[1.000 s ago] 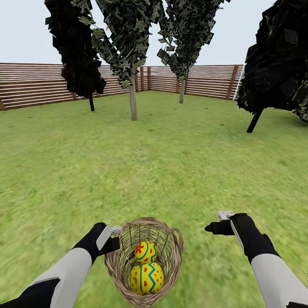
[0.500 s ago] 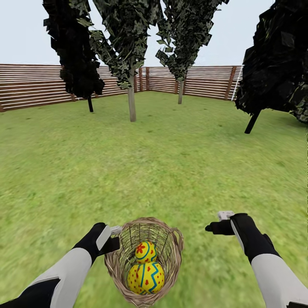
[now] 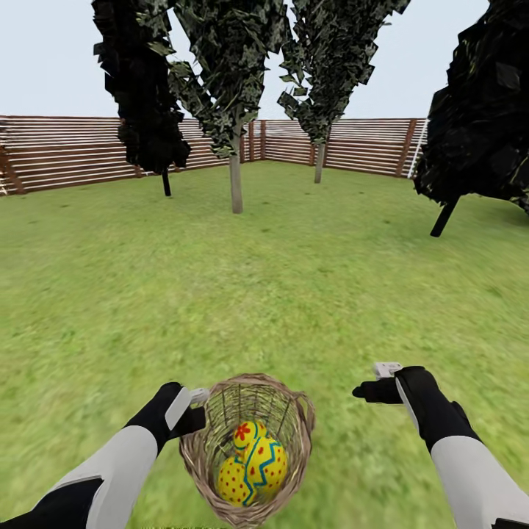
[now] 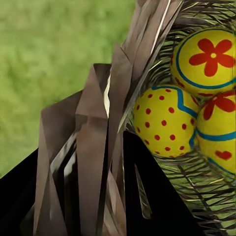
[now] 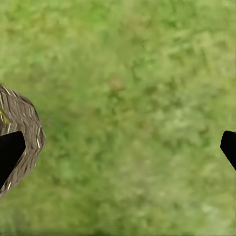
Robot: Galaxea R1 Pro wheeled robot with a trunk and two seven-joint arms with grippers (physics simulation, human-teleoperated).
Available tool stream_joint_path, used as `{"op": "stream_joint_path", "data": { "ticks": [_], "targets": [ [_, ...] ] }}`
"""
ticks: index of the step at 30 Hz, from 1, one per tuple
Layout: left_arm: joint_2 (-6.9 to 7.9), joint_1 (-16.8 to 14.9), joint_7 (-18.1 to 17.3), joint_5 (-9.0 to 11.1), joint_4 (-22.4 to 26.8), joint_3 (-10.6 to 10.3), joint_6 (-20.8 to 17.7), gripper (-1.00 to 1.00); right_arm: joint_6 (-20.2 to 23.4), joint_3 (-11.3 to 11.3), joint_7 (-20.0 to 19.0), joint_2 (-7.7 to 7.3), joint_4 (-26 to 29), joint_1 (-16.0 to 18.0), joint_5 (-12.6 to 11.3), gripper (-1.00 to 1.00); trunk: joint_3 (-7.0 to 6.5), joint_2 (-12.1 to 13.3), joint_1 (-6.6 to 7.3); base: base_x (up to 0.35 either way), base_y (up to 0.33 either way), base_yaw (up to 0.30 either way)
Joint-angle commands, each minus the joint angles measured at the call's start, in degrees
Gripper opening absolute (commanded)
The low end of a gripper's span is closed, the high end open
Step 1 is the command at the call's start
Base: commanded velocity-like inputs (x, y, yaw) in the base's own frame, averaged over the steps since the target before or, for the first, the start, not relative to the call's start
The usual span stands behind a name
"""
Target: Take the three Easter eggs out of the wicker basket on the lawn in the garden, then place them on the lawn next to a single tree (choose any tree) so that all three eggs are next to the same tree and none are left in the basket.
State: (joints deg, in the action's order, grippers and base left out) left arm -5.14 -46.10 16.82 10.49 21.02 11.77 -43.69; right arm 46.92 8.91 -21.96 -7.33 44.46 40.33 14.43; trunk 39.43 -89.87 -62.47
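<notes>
Garden: a grassy yard is seen, ringed by a slatted fence (image 3: 66, 150) under a pale sky.
Lawn (image 3: 279, 286): mottled green grass is spread from the fence to the robot; it is also seen beneath the right wrist (image 5: 132, 113).
Dark trees: a black-trunked tree (image 3: 143, 95) stands at the far left, another (image 3: 477, 125) at the far right.
Tree (image 3: 236, 176): a pale straight trunk is planted well ahead of the basket; a second pale trunk (image 3: 319, 162) stands farther back, near the fence.
Basket (image 3: 192, 455): it is held just in front of the robot, between the two arms, its rim gripped at the left side; its weave is seen close up in the left wrist view (image 4: 98, 162), and its edge in the right wrist view (image 5: 22, 128).
Eggs (image 3: 250, 463): all three are lying in the basket, touching one another; a dotted egg (image 4: 164, 120), a flower egg (image 4: 209, 59) and a third (image 4: 221, 130) are told apart.
Left pincer (image 3: 197, 408): clenched on the basket rim.
Right pincer (image 3: 367, 382): held apart from the basket over grass, fingers (image 5: 10, 152) spread wide, nothing gripped.
</notes>
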Motion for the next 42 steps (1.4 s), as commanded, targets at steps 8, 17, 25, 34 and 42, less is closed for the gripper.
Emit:
{"op": "stream_joint_path", "data": {
  "ticks": [8,17,25,34,42],
  "targets": [
    [-0.06,0.0,0.5,1.3,0.1,0.3,0.0,-1.0,-0.6,0.1,-0.5,0.04,0.0,0.0,0.6,1.0,-1.39,3.2,1.77,0.0,0.0,0.298],
    [-0.05,0.0,0.5,1.4,0.1,0.3,0.0,-1.0,-0.6,0.1,-0.5,-0.01,0.0,0.0,0.6,1.0,-3.0,6.8,3.74,0.0,0.0,0.265],
    [-0.03,0.0,0.4,1.4,0.1,0.4,0.0,-1.0,-1.0,0.1,-0.6,-0.05,-1.2,0.0,0.6,1.0,-3.18,7.2,3.96,0.016,0.0,0.005],
    [0.05,0.0,0.4,1.5,0.1,0.4,0.0,-1.0,-1.1,0.1,-0.6,0.04,-1.2,0.0,0.6,1.0,-3.18,7.2,3.96,0.312,0.0,0.0],
    [0.07,0.0,0.4,1.5,0.1,0.4,0.0,-1.0,-1.1,0.1,-0.6,0.04,-1.2,0.0,0.5,1.0,-3.18,7.2,3.96,0.328,0.0,0.0]
  ]
}}
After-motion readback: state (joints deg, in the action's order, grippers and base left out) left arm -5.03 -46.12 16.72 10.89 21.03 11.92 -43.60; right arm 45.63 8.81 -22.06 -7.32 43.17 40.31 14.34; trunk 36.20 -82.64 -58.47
